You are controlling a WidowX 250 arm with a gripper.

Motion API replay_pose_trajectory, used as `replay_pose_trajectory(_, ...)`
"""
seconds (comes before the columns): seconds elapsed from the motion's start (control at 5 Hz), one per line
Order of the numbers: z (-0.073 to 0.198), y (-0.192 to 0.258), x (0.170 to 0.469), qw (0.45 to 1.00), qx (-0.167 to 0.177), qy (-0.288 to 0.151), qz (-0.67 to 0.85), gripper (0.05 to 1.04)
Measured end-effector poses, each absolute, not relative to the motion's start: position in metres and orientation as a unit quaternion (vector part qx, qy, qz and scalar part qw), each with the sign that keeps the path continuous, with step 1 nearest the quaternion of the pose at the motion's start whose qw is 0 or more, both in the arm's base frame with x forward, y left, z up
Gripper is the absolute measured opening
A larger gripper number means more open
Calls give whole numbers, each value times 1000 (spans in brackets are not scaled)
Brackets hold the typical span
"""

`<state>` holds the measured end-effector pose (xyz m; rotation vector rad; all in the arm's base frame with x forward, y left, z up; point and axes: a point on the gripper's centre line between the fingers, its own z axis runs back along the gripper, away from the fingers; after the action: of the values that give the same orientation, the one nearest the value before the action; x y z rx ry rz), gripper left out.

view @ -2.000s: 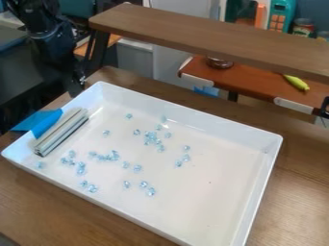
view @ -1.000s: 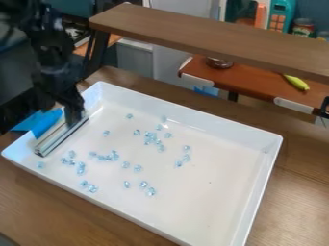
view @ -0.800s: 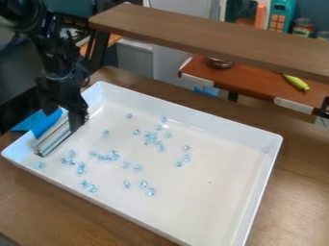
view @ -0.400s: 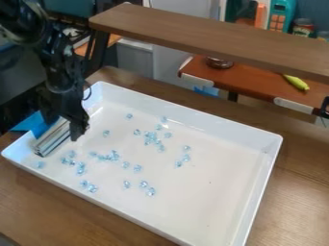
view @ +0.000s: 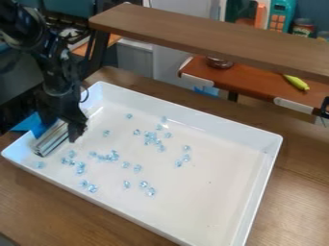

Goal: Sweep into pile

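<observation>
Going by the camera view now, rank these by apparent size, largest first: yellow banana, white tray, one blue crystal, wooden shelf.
1. White tray
2. Wooden shelf
3. Yellow banana
4. One blue crystal

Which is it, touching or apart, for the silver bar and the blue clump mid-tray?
Apart. The camera view shows white floor of the tray between the silver bar and the blue clump.

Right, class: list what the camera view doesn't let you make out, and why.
Camera view:
- Sweeper's upper end: hidden by the end effector.
- Tray's nearest corner: cut off by the bottom edge.
- Exact count in the middle bead cluster: beads too small and bunched.
- Rest of the arm: cut off at upper left.
</observation>
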<state>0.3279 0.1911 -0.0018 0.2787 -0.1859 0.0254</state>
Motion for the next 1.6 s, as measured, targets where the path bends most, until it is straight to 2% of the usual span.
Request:
replay_pose_trajectory(0.4, -6, 192, 332, 987, 130, -93, 13, 964)
replay_pose_trajectory(0.8, -8, 200, 333, 990, 114, -79, 19, 391)
replay_pose_trajectory(1.2, -10, 196, 312, 996, 71, -39, -32, 364)
replay_pose_trajectory(1.6, -9, 186, 292, 996, 60, -19, -65, 364)
